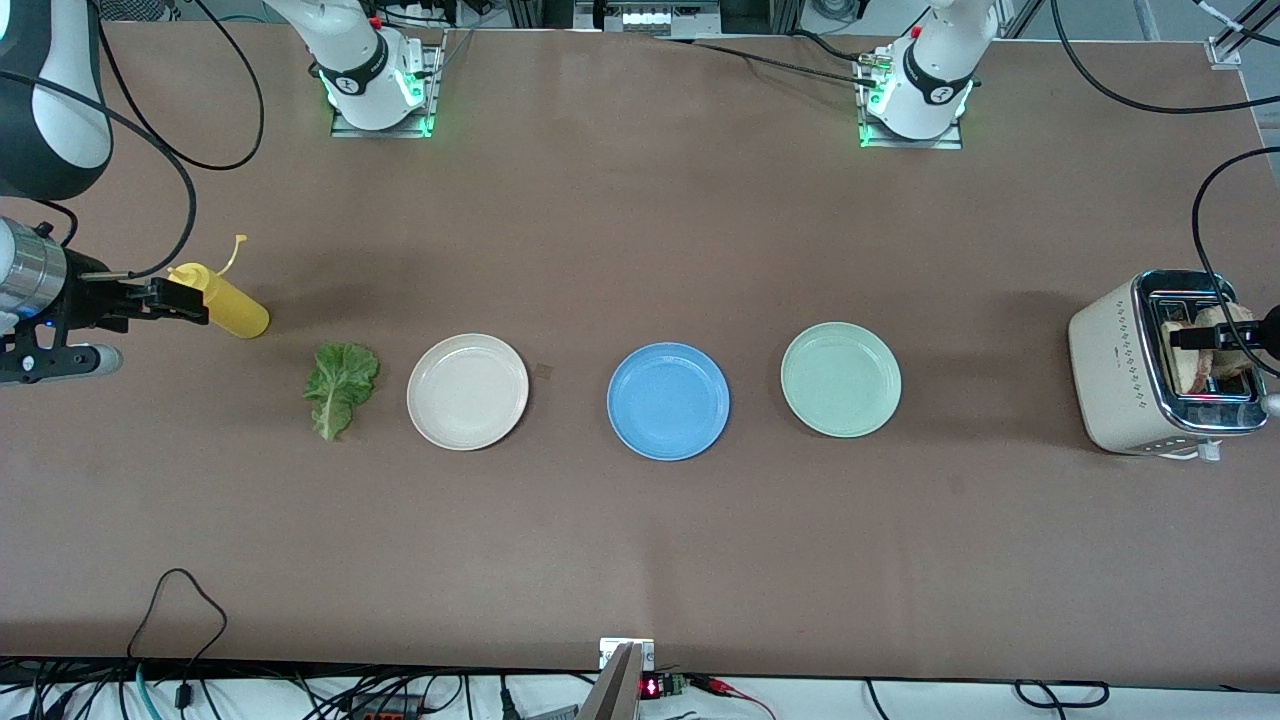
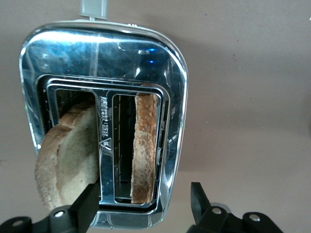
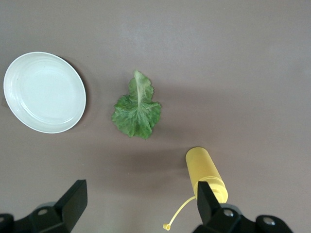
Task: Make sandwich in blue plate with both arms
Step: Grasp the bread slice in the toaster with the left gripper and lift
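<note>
Blue plate sits bare btwn cream plate & mint plate. Lettuce beside cream plate. Left gripper over toaster, fingers apart round bread slices. Right gripper waits apart above mustard bottle.

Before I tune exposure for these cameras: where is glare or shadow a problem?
Left wrist view: the toaster's chrome top mirrors bright streaks. Front view: soft shadows under the plates, mild sheen on the blue plate. Right wrist view: even light, the lettuce leaf sharp, a faint shadow by the yellow bottle.
</note>
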Action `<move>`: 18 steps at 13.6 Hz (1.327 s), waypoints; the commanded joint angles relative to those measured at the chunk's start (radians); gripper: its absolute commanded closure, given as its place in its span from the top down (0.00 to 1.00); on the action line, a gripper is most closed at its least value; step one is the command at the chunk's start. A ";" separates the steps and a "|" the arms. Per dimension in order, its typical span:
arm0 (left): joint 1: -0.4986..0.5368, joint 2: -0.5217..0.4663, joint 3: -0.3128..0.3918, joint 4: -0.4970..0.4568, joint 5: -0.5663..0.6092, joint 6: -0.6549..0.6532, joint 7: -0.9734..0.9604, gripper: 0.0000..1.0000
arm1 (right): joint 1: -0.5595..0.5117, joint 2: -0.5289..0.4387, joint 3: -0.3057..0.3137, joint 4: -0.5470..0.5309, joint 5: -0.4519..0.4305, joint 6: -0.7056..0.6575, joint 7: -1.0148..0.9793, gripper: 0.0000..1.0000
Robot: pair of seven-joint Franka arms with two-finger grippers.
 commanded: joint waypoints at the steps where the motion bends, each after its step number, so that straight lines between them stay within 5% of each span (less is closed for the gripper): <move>1: 0.006 0.026 -0.008 0.031 0.007 -0.016 0.017 0.75 | -0.003 0.003 0.008 0.008 -0.014 0.000 -0.013 1.00; 5: 0.009 0.042 -0.008 0.029 0.006 -0.016 0.015 0.53 | -0.003 0.003 0.008 0.008 -0.014 0.000 -0.013 1.00; 9: 0.029 0.059 -0.008 0.034 0.002 -0.014 0.015 0.42 | -0.003 0.003 0.008 0.008 -0.012 0.000 -0.013 1.00; 13: 0.029 0.060 -0.008 0.032 0.012 -0.008 0.019 0.07 | -0.003 0.003 0.008 0.008 -0.012 0.000 -0.013 1.00; 18: 0.032 0.039 -0.009 0.046 0.006 -0.046 0.049 0.01 | -0.003 0.003 0.008 0.006 -0.014 0.000 -0.009 1.00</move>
